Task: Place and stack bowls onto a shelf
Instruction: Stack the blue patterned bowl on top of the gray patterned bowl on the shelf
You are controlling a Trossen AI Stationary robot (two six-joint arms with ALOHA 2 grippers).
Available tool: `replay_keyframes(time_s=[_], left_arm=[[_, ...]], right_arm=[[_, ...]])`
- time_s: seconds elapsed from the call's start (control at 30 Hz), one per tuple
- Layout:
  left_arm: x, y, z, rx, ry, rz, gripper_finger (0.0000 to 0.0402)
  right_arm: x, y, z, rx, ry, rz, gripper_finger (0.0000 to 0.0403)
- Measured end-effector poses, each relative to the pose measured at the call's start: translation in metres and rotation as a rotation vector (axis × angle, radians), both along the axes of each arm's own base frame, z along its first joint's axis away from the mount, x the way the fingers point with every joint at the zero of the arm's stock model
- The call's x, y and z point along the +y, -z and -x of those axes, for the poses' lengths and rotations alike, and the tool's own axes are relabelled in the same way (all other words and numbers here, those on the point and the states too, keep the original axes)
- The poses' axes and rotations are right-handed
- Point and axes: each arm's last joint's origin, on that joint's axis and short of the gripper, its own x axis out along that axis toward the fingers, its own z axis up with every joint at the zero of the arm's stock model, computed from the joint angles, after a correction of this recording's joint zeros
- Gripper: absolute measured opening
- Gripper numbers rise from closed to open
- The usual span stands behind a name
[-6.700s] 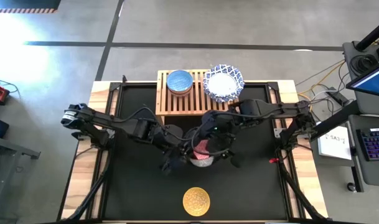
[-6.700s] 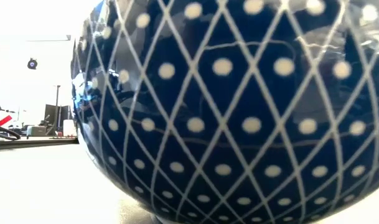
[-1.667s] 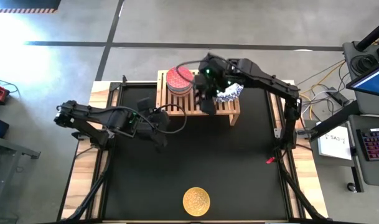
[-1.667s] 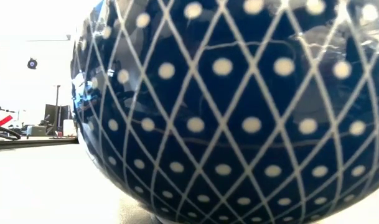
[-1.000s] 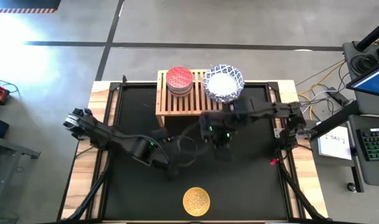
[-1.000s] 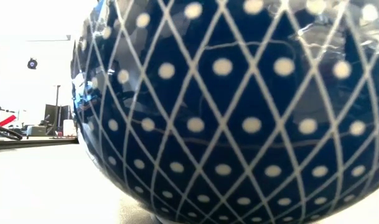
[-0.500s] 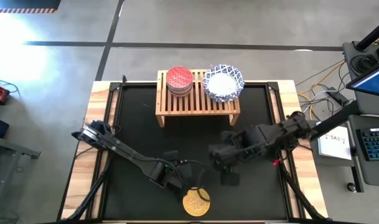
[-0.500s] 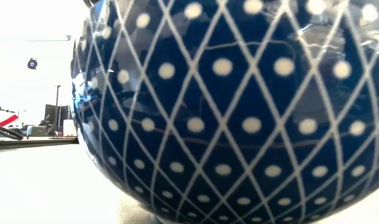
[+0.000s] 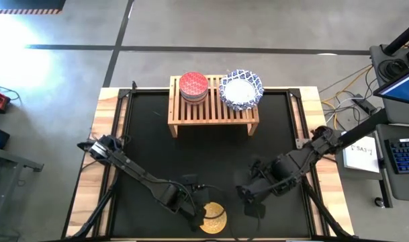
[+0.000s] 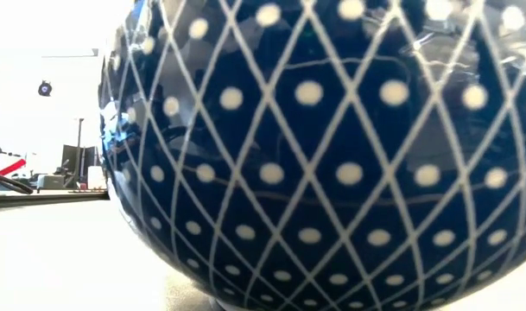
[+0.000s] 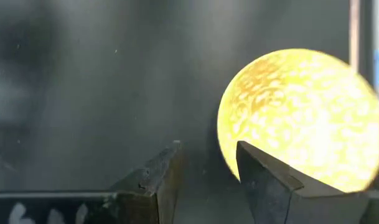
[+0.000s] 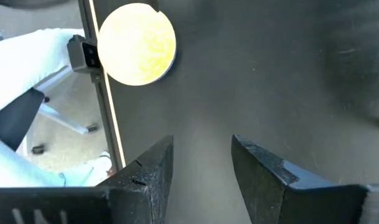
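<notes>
left gripper (image 9: 195, 216) now reached yellow bowl (image 9: 213, 218), seemingly straddling its rim

No legible text, label, brand, number or sign in any view.

White marks on the left gripper (image 11: 205, 180) housing, at the lower edge of the left wrist view: cut off, unreadable.

Sheet of paper (image 9: 362, 153) on the side desk beyond the table's right edge: dark marks, too small to read.

Laptop screen (image 9: 407, 87) at the far right: lit blue, nothing readable.
</notes>
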Motion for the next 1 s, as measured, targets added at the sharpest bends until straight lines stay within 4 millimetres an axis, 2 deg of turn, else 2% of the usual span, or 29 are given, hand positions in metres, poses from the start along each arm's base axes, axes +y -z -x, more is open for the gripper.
replay_keyframes(time_s=[0.27, 0.6, 1.0], left_arm=[[-0.006, 0.020, -0.010, -0.003, 0.010, 0.036, 0.0138], [-0.011, 0.049, -0.015, 0.072, 0.014, 0.038, 0.0134], [-0.011, 0.055, -0.017, 0.081, 0.032, 0.048, 0.0041]], right_arm=[[0.013, 0.003, 0.007, 0.004, 0.000, 0.007, 0.0151], [0.015, 0.018, 0.007, 0.054, -0.007, 0.043, 0.0151], [0.016, 0.034, 0.006, 0.108, -0.012, 0.079, 0.0151]])
